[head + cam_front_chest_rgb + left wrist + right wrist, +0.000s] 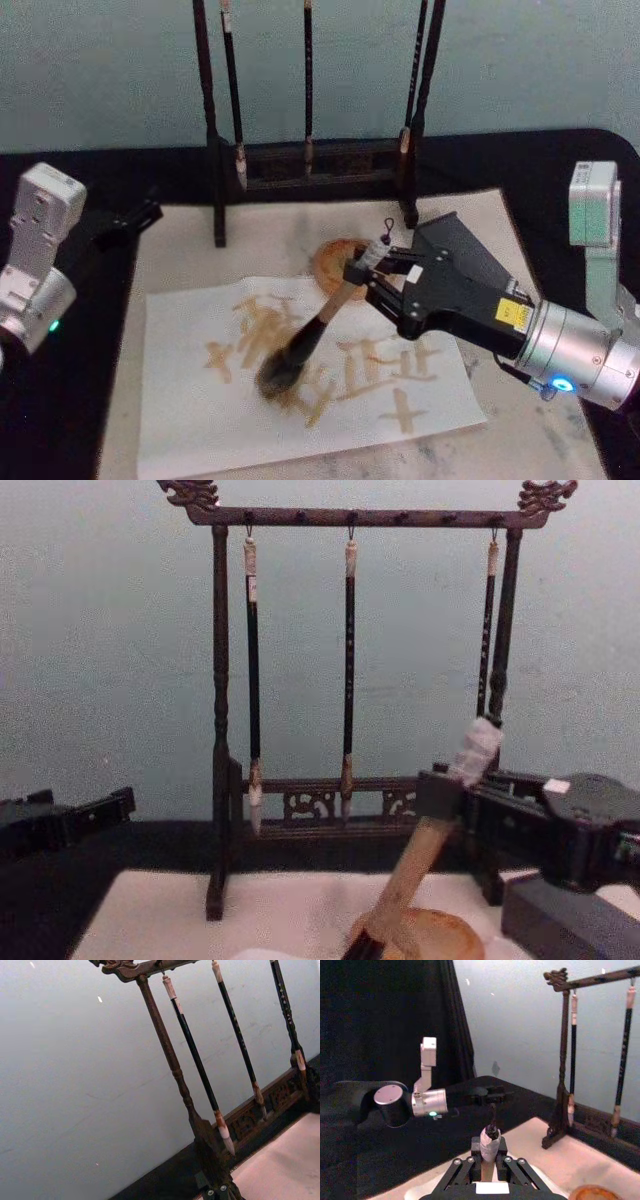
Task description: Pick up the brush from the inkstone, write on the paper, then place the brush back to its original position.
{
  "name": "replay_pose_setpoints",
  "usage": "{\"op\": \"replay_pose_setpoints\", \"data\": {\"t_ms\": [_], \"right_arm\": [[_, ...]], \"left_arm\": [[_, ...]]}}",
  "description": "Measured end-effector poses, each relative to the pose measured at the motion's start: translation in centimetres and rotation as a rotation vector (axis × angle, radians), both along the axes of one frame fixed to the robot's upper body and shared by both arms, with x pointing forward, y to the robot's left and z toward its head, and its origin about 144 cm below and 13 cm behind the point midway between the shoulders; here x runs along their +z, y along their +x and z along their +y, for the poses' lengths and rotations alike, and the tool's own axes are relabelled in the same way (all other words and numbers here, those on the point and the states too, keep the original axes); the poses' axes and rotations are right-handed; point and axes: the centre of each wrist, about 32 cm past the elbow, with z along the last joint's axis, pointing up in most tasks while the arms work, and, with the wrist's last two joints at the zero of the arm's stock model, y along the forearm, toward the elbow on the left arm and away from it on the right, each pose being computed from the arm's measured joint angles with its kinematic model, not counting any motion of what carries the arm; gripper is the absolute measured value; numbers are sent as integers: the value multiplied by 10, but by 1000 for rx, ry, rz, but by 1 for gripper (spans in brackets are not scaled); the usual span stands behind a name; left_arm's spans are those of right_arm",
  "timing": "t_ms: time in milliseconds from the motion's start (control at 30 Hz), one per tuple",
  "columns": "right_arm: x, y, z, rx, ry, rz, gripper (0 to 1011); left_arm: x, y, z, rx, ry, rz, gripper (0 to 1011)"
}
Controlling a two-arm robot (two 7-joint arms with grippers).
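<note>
Nearest you, the paper (300,400) lies flat, a white sheet carrying tan-brown strokes (375,370) across its middle. The brush (300,348) has its bushy head down on the sheet among those strokes. Its shaft is tilted, and the pale handle leans up and back toward your right side.

Your right gripper (362,278) comes in from the right, and its fingers are pressed together on that handle, just below the white-wrapped top end. In the right wrist view that wrapped end stands up between the finger links.

Just behind the gripper sits the inkstone (330,260), a round orange-brown dish at the far edge of the paper. The gripper hides much of it, so you cannot tell what is inside. The brush is clear of the dish.

Farther back stands the dark wooden brush rack (215,730). Three thin brushes (349,660) hang from its top bar with their tips down.

The paper rests on a pale, stained felt mat (190,250), and the mat lies on a black cloth (560,165).

Your left gripper (135,218) is parked at the left, over the black cloth by the mat's far left corner and well apart from the brush. It is spread open.

A plain pale blue-grey wall (110,70) closes the scene behind the rack.
</note>
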Motion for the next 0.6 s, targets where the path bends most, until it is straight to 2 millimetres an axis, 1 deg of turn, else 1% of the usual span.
{"op": "replay_pose_setpoints", "data": {"t_ms": [167, 367, 600], "right_arm": [[-7, 4, -8, -18, 0, 23, 164], [-11, 5, -19, -45, 2, 35, 163], [-12, 3, -33, -85, 6, 36, 164]], "left_arm": [[0, 0, 0, 0, 0, 0, 1000], [0, 0, 0, 0, 0, 0, 1002], [0, 0, 0, 0, 0, 0, 1002]]}}
